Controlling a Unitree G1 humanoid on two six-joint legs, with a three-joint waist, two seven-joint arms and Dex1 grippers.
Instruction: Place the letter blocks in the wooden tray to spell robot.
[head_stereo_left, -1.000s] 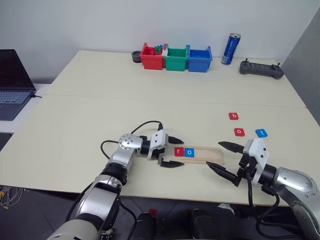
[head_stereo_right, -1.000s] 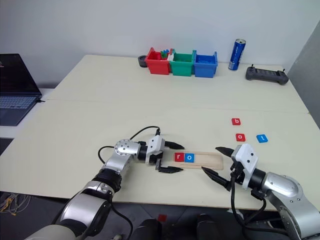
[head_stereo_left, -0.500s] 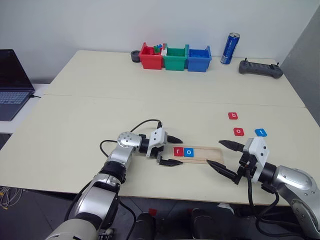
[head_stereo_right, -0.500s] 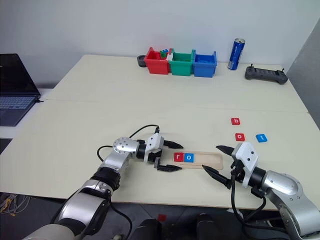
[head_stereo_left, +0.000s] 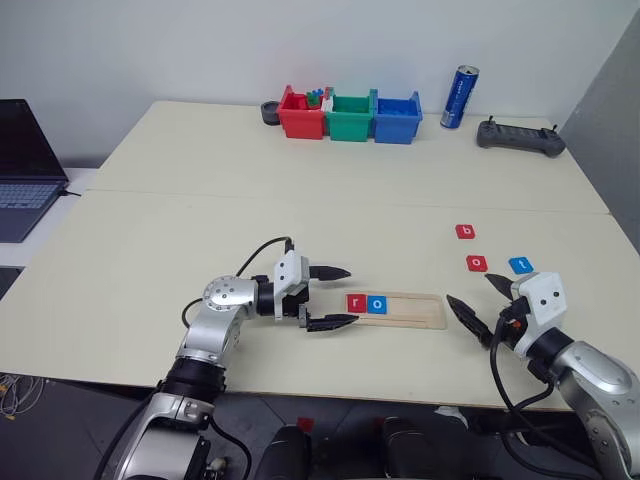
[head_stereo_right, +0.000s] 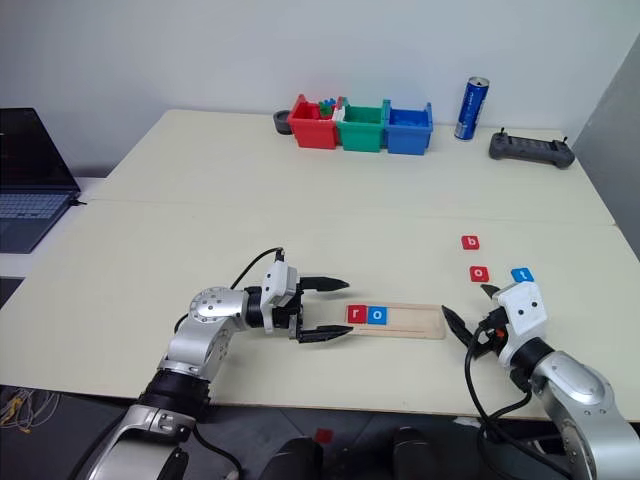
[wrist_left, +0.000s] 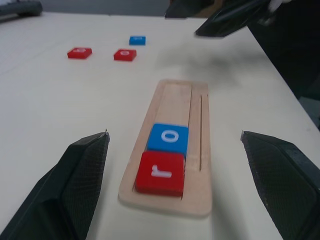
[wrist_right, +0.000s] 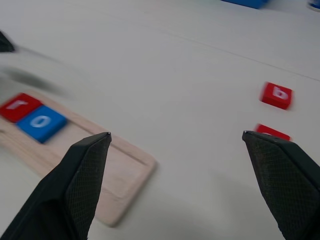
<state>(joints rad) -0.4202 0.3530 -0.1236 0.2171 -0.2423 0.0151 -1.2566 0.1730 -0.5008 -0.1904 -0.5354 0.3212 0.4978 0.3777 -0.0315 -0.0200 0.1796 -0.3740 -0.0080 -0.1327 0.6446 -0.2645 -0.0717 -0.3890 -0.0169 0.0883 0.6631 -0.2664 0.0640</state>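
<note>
The wooden tray (head_stereo_left: 410, 309) lies near the table's front edge, with a red "r" block (head_stereo_left: 357, 303) and a blue "o" block (head_stereo_left: 377, 304) side by side at its left end. To its right, three letter blocks lie loose on the table: a red "b" (head_stereo_left: 465, 232), a red "o" (head_stereo_left: 477, 263) and a blue "t" (head_stereo_left: 520, 265). My left gripper (head_stereo_left: 347, 295) hovers open just left of the tray, pointing along it, holding nothing. My right gripper (head_stereo_left: 468, 289) stands open and empty just past the tray's right end, close in front of the loose blocks.
Red (head_stereo_left: 303, 113), green (head_stereo_left: 351, 116) and blue (head_stereo_left: 398, 117) bins stand in a row at the back, with a blue can (head_stereo_left: 461, 97) and a dark controller (head_stereo_left: 520, 137) to their right. An open laptop (head_stereo_left: 25, 165) sits on a side table at far left.
My left gripper has drawn back to the left, off the tray's end, and risen slightly. My right gripper has swung right, away from the tray, and now points forward. Both stay open.
</note>
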